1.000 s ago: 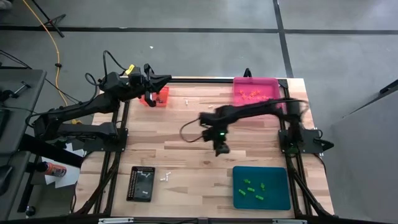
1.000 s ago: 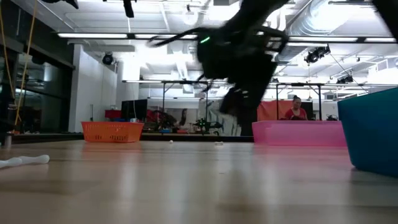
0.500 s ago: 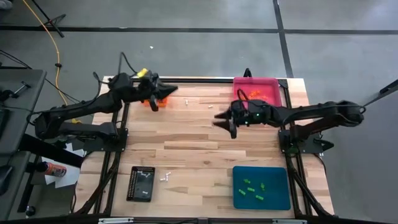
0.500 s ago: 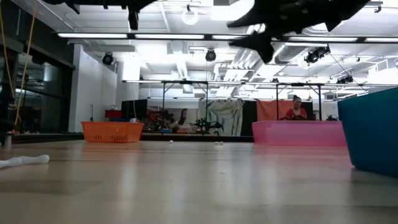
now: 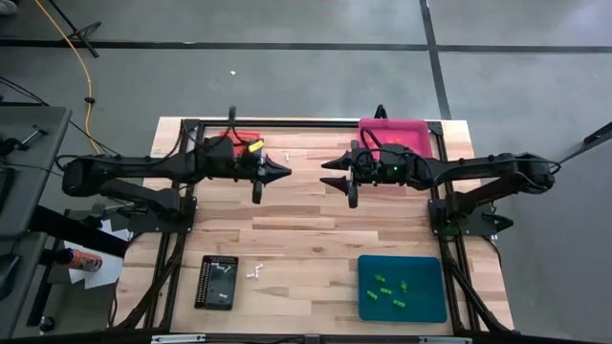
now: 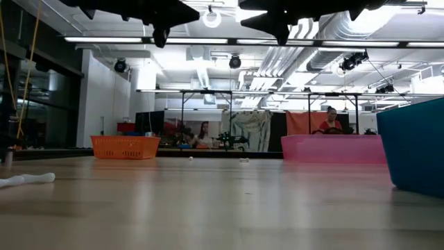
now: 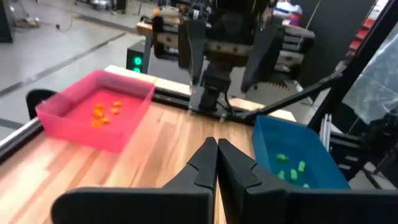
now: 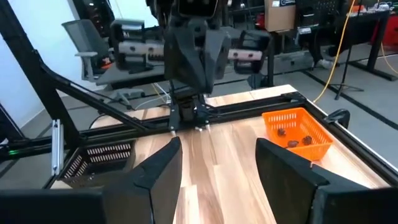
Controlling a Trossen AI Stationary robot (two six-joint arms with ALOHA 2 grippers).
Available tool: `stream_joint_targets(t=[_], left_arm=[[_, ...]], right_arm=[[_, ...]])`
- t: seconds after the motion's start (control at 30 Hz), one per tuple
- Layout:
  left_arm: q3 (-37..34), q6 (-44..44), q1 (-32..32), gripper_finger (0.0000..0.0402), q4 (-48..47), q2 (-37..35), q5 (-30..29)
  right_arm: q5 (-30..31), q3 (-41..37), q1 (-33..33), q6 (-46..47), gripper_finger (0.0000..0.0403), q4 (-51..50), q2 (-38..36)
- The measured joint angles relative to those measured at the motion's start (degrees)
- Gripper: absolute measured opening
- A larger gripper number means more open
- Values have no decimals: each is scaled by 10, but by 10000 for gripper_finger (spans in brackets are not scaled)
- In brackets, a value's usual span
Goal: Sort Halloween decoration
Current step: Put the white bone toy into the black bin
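Note:
My left gripper [image 5: 285,171] is shut and hangs level above the table's middle, pointing right; its joined fingers [image 7: 216,154] fill the left wrist view. My right gripper [image 5: 335,175] faces it from the right, open and holding nothing [image 8: 217,163]. Orange trinkets [image 7: 102,112] lie in the pink tray [image 5: 413,127]. Green trinkets [image 5: 387,291] lie in the teal tray [image 5: 435,306]. Dark brown trinkets [image 8: 292,138] lie in the orange tray [image 8: 297,121]. White trinkets lie loose on the table, one far behind the grippers [image 5: 287,155], another by the black tray [image 5: 253,274].
The black tray [image 5: 217,282] sits near the table's near-left corner and the teal tray near-right. In the low view both arms stay high [image 6: 159,14], [image 6: 277,17], above a white trinket [image 6: 28,179] at the left. A person [image 6: 330,119] stands far behind the pink tray.
My right gripper has risen from the table's middle, moved toward the far edge and turned level, pointing left. My left gripper has swung from over the orange tray toward the table's middle, so the two now face each other tip to tip.

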Motion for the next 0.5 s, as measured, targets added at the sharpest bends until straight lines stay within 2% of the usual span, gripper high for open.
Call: stream_joint_targets(t=[0.1,0.17,0.4,0.43,0.5], left_arm=[[0,-2,-4,0,4,8,0],[0,-1,-5,0,7,9,0],[0,71,-5,0,31,8,0],[0,76,-4,0,30,8,0],[0,76,-4,0,29,8,1]], right_arm=[[11,0,0,13,188,2,0],[15,0,0,28,167,4,0],[15,0,0,26,17,11,0],[15,0,-1,25,10,11,0],[15,0,-1,28,20,11,0]])
